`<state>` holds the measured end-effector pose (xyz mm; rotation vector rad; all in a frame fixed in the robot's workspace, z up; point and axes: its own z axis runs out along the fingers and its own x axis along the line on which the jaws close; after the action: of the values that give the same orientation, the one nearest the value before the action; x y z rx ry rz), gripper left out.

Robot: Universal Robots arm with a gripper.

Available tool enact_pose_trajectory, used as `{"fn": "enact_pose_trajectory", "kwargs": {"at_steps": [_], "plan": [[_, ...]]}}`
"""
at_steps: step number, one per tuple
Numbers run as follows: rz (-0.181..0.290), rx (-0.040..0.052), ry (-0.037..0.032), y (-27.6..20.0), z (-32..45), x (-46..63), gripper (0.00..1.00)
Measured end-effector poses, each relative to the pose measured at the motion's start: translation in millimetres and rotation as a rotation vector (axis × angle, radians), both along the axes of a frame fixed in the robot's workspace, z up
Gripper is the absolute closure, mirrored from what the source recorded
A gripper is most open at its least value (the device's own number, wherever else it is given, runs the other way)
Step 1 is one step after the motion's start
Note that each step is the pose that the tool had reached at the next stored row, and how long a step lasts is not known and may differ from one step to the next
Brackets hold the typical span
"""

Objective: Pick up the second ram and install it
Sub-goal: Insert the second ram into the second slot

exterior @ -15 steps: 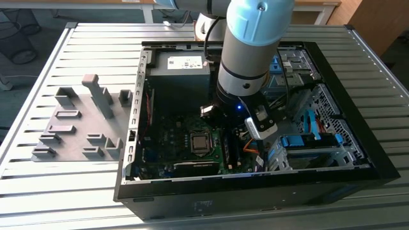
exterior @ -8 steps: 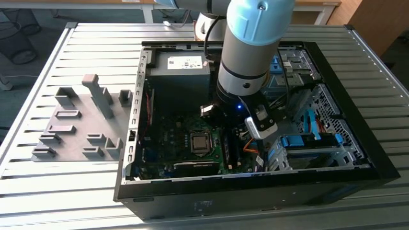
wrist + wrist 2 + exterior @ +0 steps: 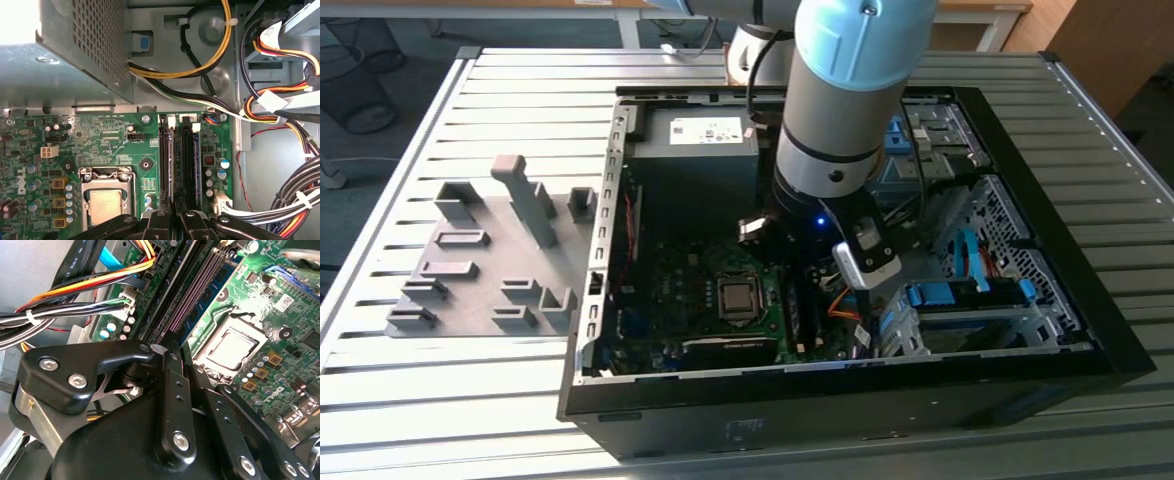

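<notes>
While the arm (image 3: pixel 847 110) reached down into the open case (image 3: pixel 1067 300) on the slatted surface (image 3: pixel 454 400), its gripper (image 3: pixel 172 220) hung low over the board's (image 3: pixel 115 135) memory slots (image 3: pixel 164 150). The fingers (image 3: pixel 172 390) stood nearly together over a slot; whether they pinched anything I could not tell. One ram (image 3: pixel 194 160) stood seated beside the slots. Grey holder blocks (image 3: pixel 494 250) sat well apart, toward the exterior view's left.

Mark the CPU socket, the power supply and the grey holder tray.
CPU socket (image 3: pixel 106 202), first wrist view: middle of its metal lid.
Power supply (image 3: pixel 75 55), first wrist view: perforated side wall.
Grey holder tray (image 3: pixel 487 265), exterior view: bare flat base between the blocks.
</notes>
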<state>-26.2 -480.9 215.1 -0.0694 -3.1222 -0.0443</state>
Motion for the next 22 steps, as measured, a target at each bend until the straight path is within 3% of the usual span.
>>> {"fn": "enact_pose_trajectory", "kwargs": {"at_steps": [22], "plan": [[-0.002, 0.0002, 0.0000, -0.5, -5.3, 1.4, 0.86]]}}
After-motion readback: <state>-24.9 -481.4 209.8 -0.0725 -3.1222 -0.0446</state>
